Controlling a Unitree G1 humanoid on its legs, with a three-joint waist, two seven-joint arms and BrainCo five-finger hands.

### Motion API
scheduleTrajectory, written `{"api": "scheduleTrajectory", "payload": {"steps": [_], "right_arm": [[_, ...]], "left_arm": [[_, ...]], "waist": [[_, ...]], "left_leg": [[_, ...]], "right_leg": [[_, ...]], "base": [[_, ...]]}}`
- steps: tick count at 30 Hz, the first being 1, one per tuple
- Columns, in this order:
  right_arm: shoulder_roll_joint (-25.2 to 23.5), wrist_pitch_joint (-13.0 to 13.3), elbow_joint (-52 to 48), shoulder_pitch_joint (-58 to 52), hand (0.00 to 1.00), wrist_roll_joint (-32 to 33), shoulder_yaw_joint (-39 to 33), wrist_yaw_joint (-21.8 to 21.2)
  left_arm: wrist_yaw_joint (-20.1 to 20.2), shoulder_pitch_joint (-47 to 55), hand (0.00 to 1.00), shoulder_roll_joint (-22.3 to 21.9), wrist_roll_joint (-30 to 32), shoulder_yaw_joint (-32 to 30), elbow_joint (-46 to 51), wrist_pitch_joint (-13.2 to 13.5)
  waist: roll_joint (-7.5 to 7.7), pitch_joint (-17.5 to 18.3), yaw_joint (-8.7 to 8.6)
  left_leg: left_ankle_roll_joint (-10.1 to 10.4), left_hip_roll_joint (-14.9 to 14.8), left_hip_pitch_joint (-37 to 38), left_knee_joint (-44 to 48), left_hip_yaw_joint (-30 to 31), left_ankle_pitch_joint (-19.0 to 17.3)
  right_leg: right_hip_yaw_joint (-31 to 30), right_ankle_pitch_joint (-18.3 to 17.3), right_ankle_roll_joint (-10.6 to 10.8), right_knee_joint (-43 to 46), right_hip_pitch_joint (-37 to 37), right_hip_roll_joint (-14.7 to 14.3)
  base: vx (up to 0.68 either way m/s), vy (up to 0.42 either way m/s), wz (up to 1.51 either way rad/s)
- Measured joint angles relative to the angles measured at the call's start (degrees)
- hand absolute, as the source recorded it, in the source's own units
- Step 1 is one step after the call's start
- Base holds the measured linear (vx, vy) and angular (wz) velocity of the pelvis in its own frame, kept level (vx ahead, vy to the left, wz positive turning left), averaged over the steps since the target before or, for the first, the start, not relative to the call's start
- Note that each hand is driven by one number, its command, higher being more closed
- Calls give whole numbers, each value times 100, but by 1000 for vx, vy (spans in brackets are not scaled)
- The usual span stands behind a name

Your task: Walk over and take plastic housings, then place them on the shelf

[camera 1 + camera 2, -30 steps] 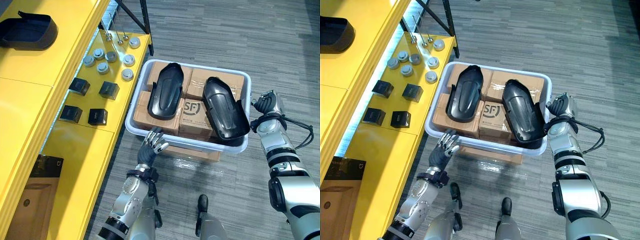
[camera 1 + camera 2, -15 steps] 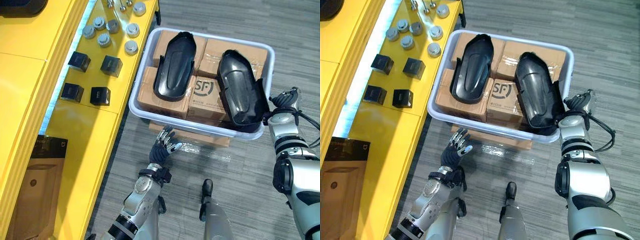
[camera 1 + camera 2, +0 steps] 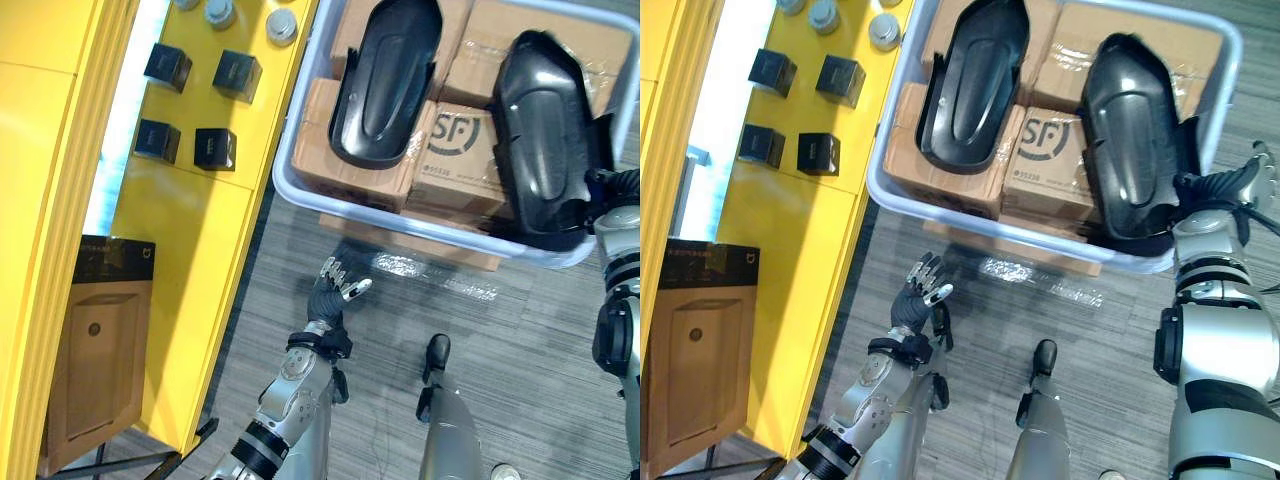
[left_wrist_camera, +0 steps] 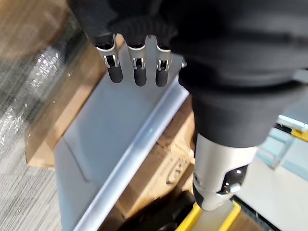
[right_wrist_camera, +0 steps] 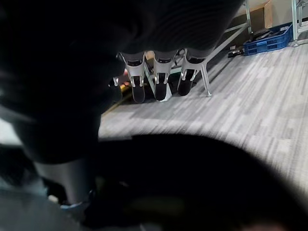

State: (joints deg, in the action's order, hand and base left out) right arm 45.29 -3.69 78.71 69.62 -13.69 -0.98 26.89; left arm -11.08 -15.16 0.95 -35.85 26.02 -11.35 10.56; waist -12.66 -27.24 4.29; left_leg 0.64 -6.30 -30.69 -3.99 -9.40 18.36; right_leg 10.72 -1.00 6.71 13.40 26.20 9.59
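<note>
While neither hand holds anything, the step in hand is the reach into the bin; no housing is taken yet.

The yellow shelf (image 3: 190,230) is left of the left hand (image 3: 333,292), which hangs low before the bin's (image 4: 110,125) near wall, fingers spread and empty. Past that wall both housings lie on cardboard boxes (image 3: 350,165): the left housing (image 3: 385,80) is beyond the left hand, and the right housing (image 3: 540,130) is just beside the right hand (image 3: 1225,185). That hand's fingers are straight at the housing's outer edge; I can't tell if they touch. Next, by my read: the left hand lifts over the wall and the right hand curls on the rim. Print: a logo on the box between the housings and lettering on the dark carton (image 3: 100,350) left of the left hand, neither transcribed.
</note>
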Motion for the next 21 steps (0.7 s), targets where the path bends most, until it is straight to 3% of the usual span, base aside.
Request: {"api": "scheduleTrajectory", "payload": {"steps": [6,7,12,21], "right_arm": [[269,136,3,6,0,16,411,-132],[323,162,7,2,100,16,460,-170],[507,227,116,-7,100,180,854,-484],[594,253,105,-227,100,253,895,-683]], "left_arm": [[-24,-93,0,-44,88,-165,-112,7],[-37,-92,0,-71,121,-208,-112,7],[-66,-83,0,-105,126,-223,-113,7],[-65,-90,0,-286,128,-368,-112,5]], "waist": [[-21,-6,30],[-24,-7,46],[-38,-12,120],[-77,1,157]], "left_leg": [[26,22,-165,63,94,-21],[26,22,-217,83,121,-21],[27,28,-253,120,147,-21],[15,25,-249,206,176,-14]], "right_leg": [[89,-29,-5,27,88,21],[105,-43,-11,38,123,21],[116,-126,-10,176,191,41],[125,-137,-11,204,153,42]], "base": [[19,-49,6],[8,-54,7],[6,-60,3],[15,-74,1]]}}
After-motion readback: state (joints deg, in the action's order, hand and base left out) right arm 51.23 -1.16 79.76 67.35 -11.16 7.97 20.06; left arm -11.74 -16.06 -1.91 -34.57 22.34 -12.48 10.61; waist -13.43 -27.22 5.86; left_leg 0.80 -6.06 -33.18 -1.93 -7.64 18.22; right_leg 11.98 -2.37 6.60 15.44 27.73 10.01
